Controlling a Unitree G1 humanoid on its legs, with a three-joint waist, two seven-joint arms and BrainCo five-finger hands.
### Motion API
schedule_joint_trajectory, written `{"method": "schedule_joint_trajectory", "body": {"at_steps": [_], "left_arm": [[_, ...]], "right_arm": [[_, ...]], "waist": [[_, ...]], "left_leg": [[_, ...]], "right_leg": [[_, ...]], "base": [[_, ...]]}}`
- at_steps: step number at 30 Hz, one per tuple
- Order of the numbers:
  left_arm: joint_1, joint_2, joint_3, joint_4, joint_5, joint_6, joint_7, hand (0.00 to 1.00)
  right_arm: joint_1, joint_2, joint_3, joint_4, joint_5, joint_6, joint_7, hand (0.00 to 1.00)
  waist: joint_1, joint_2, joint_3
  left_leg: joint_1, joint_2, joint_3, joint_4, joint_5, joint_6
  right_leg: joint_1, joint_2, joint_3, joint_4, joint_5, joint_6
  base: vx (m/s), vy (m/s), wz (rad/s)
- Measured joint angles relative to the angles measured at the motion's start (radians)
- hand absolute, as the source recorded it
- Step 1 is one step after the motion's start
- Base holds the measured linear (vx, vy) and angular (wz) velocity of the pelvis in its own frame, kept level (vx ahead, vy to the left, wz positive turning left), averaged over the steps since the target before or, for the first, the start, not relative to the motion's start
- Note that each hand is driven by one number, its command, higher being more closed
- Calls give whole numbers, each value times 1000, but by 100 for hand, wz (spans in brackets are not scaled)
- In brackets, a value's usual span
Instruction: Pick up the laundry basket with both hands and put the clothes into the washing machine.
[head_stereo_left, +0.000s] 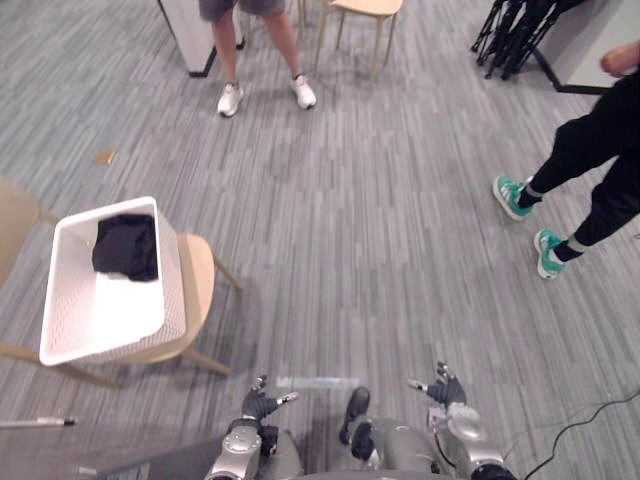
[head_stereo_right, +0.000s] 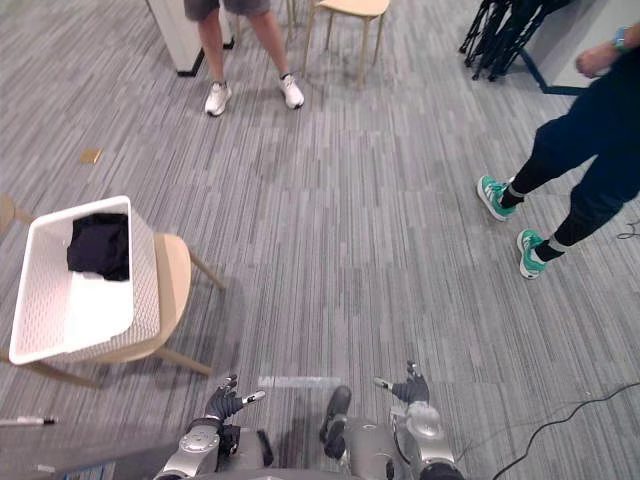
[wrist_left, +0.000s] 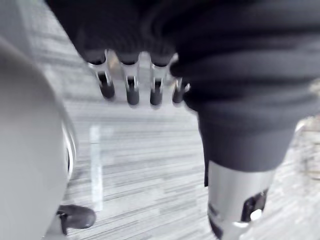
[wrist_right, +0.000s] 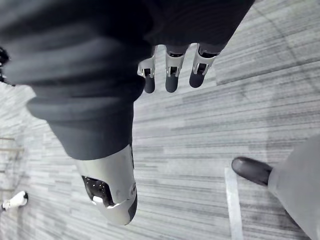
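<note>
A white laundry basket (head_stereo_left: 68, 342) rests on a light wooden chair (head_stereo_left: 197, 285) at the left, with a dark garment (head_stereo_left: 127, 246) lying in its far end. My left hand (head_stereo_left: 258, 402) hangs low at the bottom of the view, fingers relaxed and holding nothing. My right hand (head_stereo_left: 446, 388) hangs the same way at the bottom right, also empty. Both hands are well apart from the basket. The left wrist view shows straight fingers (wrist_left: 131, 90) over bare floor, and the right wrist view shows straight fingers (wrist_right: 171, 76) too.
One person (head_stereo_left: 228, 98) in white shoes stands at the back beside a second wooden chair (head_stereo_left: 362, 30). Another person in dark trousers and green shoes (head_stereo_left: 512, 196) stands at the right. Tripod legs (head_stereo_left: 510, 40) lean at the back right. A strip of tape (head_stereo_left: 318, 382) marks the floor.
</note>
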Motion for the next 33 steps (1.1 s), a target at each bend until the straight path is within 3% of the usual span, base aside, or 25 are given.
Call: {"method": "schedule_joint_trajectory", "body": {"at_steps": [1,2,3,4,6,7,9,10,11,13,14,15,17,18,19,20,21,22,23,24,27,28,29,31,33], "left_arm": [[-1,2,1,-9,-6,-1,1,0],[-6,0,1,-11,-12,-1,0,0],[-4,-1,2,-15,-13,-2,0,0],[5,1,5,-15,-13,-1,1,0],[-15,-3,12,-14,-14,-1,1,0],[-15,-11,13,-13,-14,-1,1,0],[0,-6,11,-13,-26,-1,1,0],[1,-5,9,-6,-33,-1,1,0],[13,-5,7,-5,-34,1,1,0],[35,-3,-1,-20,-34,1,1,0],[37,2,-2,-23,-35,2,2,0],[30,9,-1,-34,-43,3,5,0],[17,4,3,-52,-59,4,14,0],[-3,-14,4,-54,-70,3,22,0],[-10,-26,9,-54,-73,3,22,0],[-15,-39,17,-54,-75,2,22,0],[-6,-48,21,-54,-92,2,21,0],[-2,-47,26,-54,-92,3,19,0],[-5,-93,68,-56,-101,7,23,0],[11,-105,69,-57,-104,5,21,0],[2,-107,81,-77,-119,3,22,0],[1,-107,79,-94,-137,-1,23,0],[2,-106,80,-97,-143,-3,23,0],[13,-106,81,-99,-161,-3,30,0],[17,-102,74,-98,-167,-2,42,0]], "right_arm": [[7,0,0,-3,3,0,0,0],[15,-2,0,-9,9,-1,0,0],[21,-1,3,-12,15,-1,0,0],[33,6,12,-26,19,-1,-2,0],[26,9,1,-30,23,0,-3,0],[25,12,2,-29,23,0,-3,0],[31,17,0,-20,22,0,-2,0],[29,17,0,-21,21,1,-1,0],[24,15,0,-22,21,1,0,0],[15,22,-1,-22,21,1,0,0],[10,28,-2,-22,22,0,1,0],[-4,33,-8,-23,22,0,0,0],[-23,35,-25,-32,26,-1,-2,0],[-30,31,-43,-47,35,-1,-2,0],[-25,31,-50,-72,37,-3,-3,0],[-15,33,-67,-89,38,-5,-4,0],[21,43,-75,-116,52,-7,-5,0],[33,52,-76,-125,57,-7,-6,0],[20,26,-78,-119,61,-3,-6,0],[22,28,-77,-153,65,-3,-11,0],[16,39,-73,-217,65,-5,-21,0],[14,36,-73,-255,64,-11,-29,0],[12,33,-73,-265,62,-13,-32,0],[-3,29,-73,-301,50,-34,-51,0],[-21,19,-74,-306,29,-36,-58,0]], "waist": [[0,0,3],[4,4,12],[17,3,10],[45,-2,3],[43,-5,2],[44,-2,1],[48,-28,-6],[47,-44,-7],[30,-50,-12],[22,-55,-15],[22,-52,-16],[22,-48,-17],[28,-32,-11],[24,-25,-11],[27,-22,-11],[29,-25,-13],[26,-49,-26],[30,-61,-23],[68,-3,-29],[77,1,-44],[81,6,-47],[77,-10,-43],[80,-13,-43],[80,-17,-47],[75,-7,-53]], "left_leg": [[-39,-19,9,-146,8,8],[-60,-42,18,-277,87,50],[-49,-51,21,-318,140,52],[-22,-72,31,-372,184,76],[-28,-103,17,-369,168,104],[-25,-112,8,-348,149,134],[35,-153,-1,-370,116,166],[87,-194,-30,-394,88,177],[143,-243,-82,-425,86,192],[224,-282,-163,-454,83,210],[244,-289,-222,-459,83,213],[262,-287,-311,-469,83,212],[272,-284,-450,-489,83,212],[271,-270,-577,-494,82,212],[268,-270,-635,-490,81,209],[267,-277,-666,-479,76,185],[258,-306,-712,-423,20,86],[258,-322,-721,-402,-1,64],[223,-274,-721,-352,-15,35],[180,-249,-698,-350,17,-20],[161,-218,-636,-403,82,-42],[132,-193,-542,-426,121,-65],[123,-183,-483,-437,136,-62],[88,-116,-63,-468,151,8],[75,-96,129,-478,135,50]], "right_leg": [[25,0,5,-27,3,4],[52,8,21,-64,11,17],[71,13,41,-91,16,27],[99,12,77,-130,18,54],[80,-12,86,-110,1,79],[73,-33,68,-49,-44,118],[65,-116,24,140,-143,196],[1,-194,50,383,-172,190],[-43,-277,62,605,-142,161],[-96,-333,110,810,-37,173],[-113,-333,125,866,-94,180],[-130,-308,119,842,-183,165],[-171,-243,149,738,-237,132],[-214,-160,247,584,-252,142],[-233,-135,310,512,-245,151],[-239,-114,379,420,-223,180],[-195,-136,462,210,-71,196],[-194,-162,466,182,-28,201],[-182,-144,382,235,-27,177],[-162,-163,284,234,-48,154],[-109,-191,143,235,-87,135],[-65,-218,46,218,-99,130],[-49,-224,20,202,-99,130],[12,-241,-101,136,-105,139],[24,-249,-164,131,-116,160]], "base": [[226,110,-48],[224,117,-66],[351,175,-90],[377,203,-64],[326,223,-9],[211,200,30],[313,236,62],[412,263,117],[370,205,143],[378,131,132],[555,19,162],[465,-44,170],[497,-172,213],[518,-323,251],[423,-308,245],[438,-336,250],[386,-298,241],[416,-354,218],[401,-412,174],[336,-375,179],[175,-230,171],[121,-142,200],[82,-68,205],[53,-13,161],[47,69,129]]}}
